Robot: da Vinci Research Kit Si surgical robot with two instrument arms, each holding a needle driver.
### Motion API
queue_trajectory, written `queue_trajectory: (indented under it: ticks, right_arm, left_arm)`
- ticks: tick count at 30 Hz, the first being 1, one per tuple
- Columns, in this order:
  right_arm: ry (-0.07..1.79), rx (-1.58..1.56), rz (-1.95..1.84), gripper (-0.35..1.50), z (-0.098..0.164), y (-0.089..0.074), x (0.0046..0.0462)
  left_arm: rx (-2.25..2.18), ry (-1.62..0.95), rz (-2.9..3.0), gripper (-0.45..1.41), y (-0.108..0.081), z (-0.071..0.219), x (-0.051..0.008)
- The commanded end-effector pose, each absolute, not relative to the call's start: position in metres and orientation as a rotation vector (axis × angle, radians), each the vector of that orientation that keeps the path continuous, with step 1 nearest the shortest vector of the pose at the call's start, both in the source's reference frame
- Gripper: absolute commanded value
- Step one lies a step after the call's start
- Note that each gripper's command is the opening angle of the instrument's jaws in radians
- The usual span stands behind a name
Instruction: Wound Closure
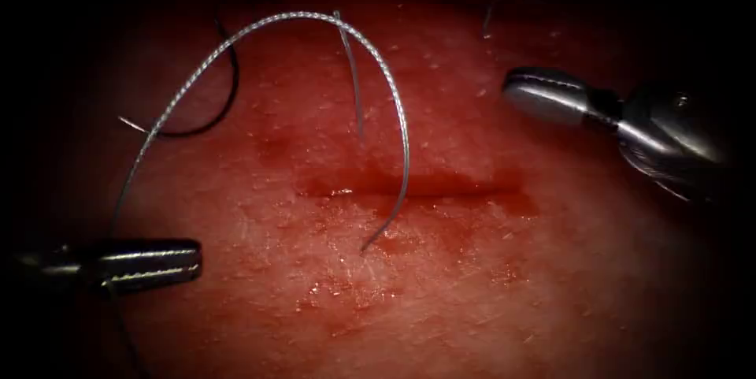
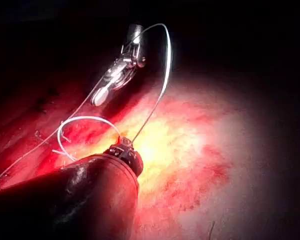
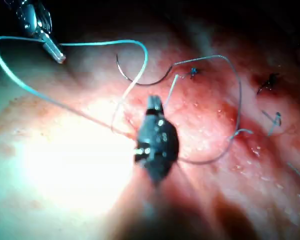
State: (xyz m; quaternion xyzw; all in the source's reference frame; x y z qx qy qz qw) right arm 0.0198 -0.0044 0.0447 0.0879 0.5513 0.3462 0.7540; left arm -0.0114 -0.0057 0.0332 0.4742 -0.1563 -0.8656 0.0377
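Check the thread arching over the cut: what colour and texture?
Silvery grey, with a twisted, braided look; the thread shows best in the endoscope view.

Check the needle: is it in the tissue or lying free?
Free. The needle lies on the tissue, left of the cut; neither tool holds it. The left tool grips the thread.

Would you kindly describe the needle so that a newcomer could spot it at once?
From the cut across the tissue, look up and left, beneath the arch of pale braided thread held by the left gripper. The needle is the thin dark curve lying on the tissue there: smooth and dark, unlike the thread, and free of both grippers; the right gripper holds nothing.
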Motion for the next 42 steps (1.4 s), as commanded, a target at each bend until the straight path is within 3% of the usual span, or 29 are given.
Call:
queue_trajectory:
  ticks: [1, 12, 21, 42]
  right_arm:
    - [1.200, 0.191, 0.752, -0.35, 0.046, -0.005, 0.0211]
    - [1.224, 0.244, 0.679, -0.35, 0.049, -0.006, 0.0290]
    - [1.322, 0.291, 0.660, -0.35, 0.046, -0.006, 0.0309]
    - [1.357, 0.325, 0.568, -0.35, 0.047, -0.007, 0.0340]
  left_arm:
    - [1.458, -0.480, -2.654, -0.45, -0.006, 0.034, -0.0120]
    - [1.497, -0.447, -2.666, -0.45, -0.005, 0.036, -0.0163]
    - [1.490, -0.386, -2.695, -0.45, -0.005, 0.039, -0.0185]
    - [1.604, -0.182, -2.541, -0.45, -0.006, 0.038, -0.0241]
